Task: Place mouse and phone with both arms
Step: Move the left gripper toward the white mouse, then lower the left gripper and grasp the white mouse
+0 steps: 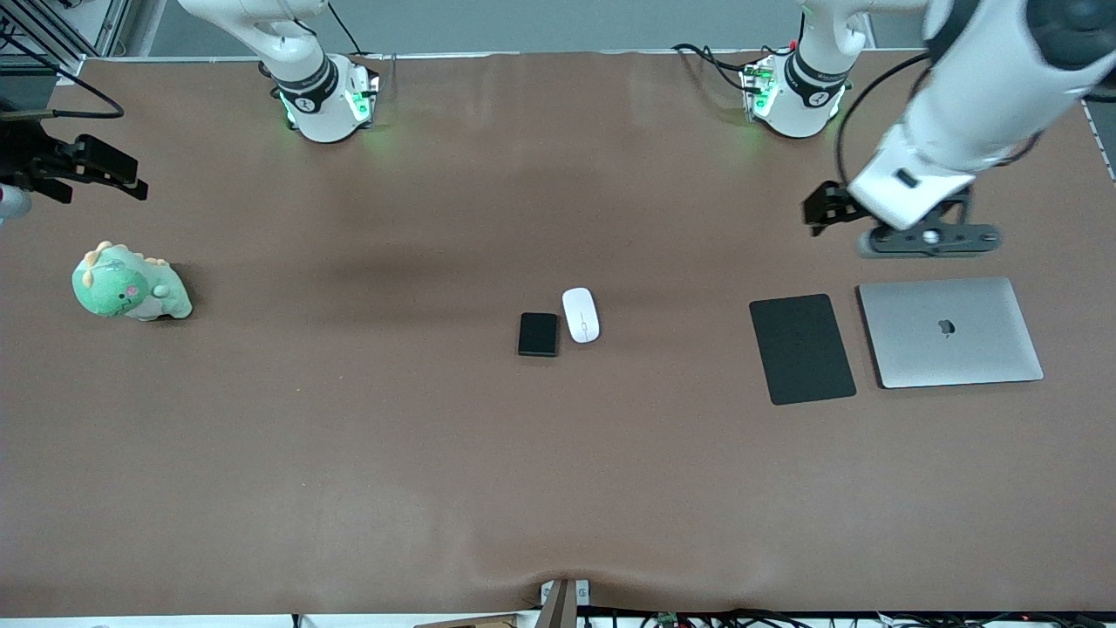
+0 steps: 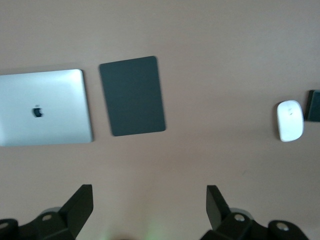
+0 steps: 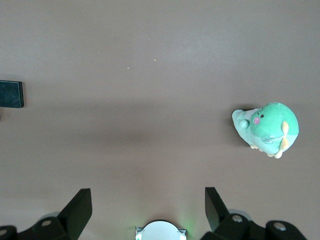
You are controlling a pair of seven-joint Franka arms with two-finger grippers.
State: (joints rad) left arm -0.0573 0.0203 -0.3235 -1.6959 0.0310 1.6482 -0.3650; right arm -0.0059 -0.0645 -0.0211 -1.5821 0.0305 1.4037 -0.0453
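Note:
The white mouse [image 1: 581,315] and the black phone [image 1: 538,334] lie side by side on the brown table's middle, the mouse toward the left arm's end. Both also show in the left wrist view, the mouse [image 2: 290,120] whole and the phone [image 2: 314,106] at the frame edge. The phone [image 3: 11,94] shows in the right wrist view too. My left gripper [image 1: 824,209] [image 2: 150,192] is open and empty, up over bare table near the mouse pad and laptop. My right gripper [image 1: 113,170] [image 3: 148,195] is open and empty, over the right arm's end of the table.
A flat black mouse pad [image 1: 802,349] [image 2: 132,95] and a closed silver laptop [image 1: 950,331] [image 2: 45,107] lie toward the left arm's end. A green plush dinosaur [image 1: 131,283] [image 3: 267,130] sits toward the right arm's end. The right arm's base [image 3: 161,231] shows between its fingers.

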